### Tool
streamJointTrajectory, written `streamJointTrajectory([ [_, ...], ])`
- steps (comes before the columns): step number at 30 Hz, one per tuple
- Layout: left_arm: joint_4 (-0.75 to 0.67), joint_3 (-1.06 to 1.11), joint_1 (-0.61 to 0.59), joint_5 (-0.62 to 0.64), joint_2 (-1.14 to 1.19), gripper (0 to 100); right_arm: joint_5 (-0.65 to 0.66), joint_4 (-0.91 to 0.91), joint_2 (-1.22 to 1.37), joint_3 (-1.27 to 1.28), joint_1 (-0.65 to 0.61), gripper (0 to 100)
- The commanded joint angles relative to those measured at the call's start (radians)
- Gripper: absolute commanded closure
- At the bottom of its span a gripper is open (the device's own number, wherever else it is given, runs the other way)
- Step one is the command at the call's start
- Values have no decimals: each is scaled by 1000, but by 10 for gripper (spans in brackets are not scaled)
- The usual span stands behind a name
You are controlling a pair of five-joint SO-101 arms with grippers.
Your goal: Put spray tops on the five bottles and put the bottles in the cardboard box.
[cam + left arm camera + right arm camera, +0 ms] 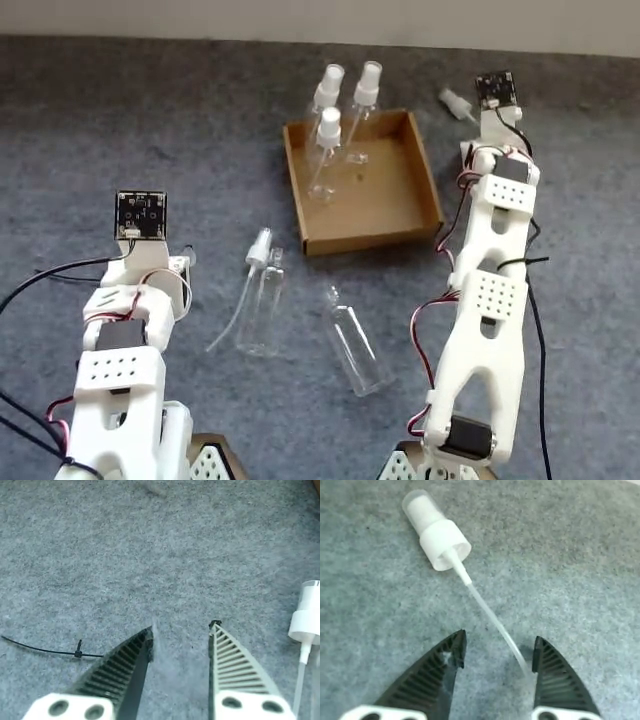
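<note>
Your right pincer hangs wide open just above the surface, beyond the far right corner of the box. Nothing is gripped. The thin dip tube of a loose spray top runs into the gap between its fingers, closer to one finger than the other. Your left pincer is also spread wide and holds nothing, low over bare grey felt at the left side.

Between your two arms sits the cardboard box, open side up. Three topped bottles lean inside it with their bases on the box floor. Two of their white heads poke out past the far wall, and the third stays just inside it.

On the felt in front of the box lie two clear bottles with bare necks. You have one near the box's front left corner and the other to its right, tilted, well apart from the first.

A second loose spray top lies just beside the left bare bottle, its tube trailing toward your left arm.

A black cable tie rests on the felt near your left pincer.
</note>
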Motion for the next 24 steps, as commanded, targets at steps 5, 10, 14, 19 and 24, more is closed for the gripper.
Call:
streamJointTrajectory([
  [5, -21, -1, 24, 8, -2, 826, 3, 96, 31, 5, 45, 922],
  [10, -21, -1, 27, 8, -2, 826, 3, 104, 35, 5, 47, 925],
  [14, -21, 1, 27, 8, -2, 826, 0, 168, 28, -8, 61, 925],
  [19, -21, 1, 27, 8, -2, 826, -63, 266, 39, -168, 62, 947],
  [24, -21, 1, 27, 8, -2, 826, -66, 305, 39, -236, 62, 995],
])
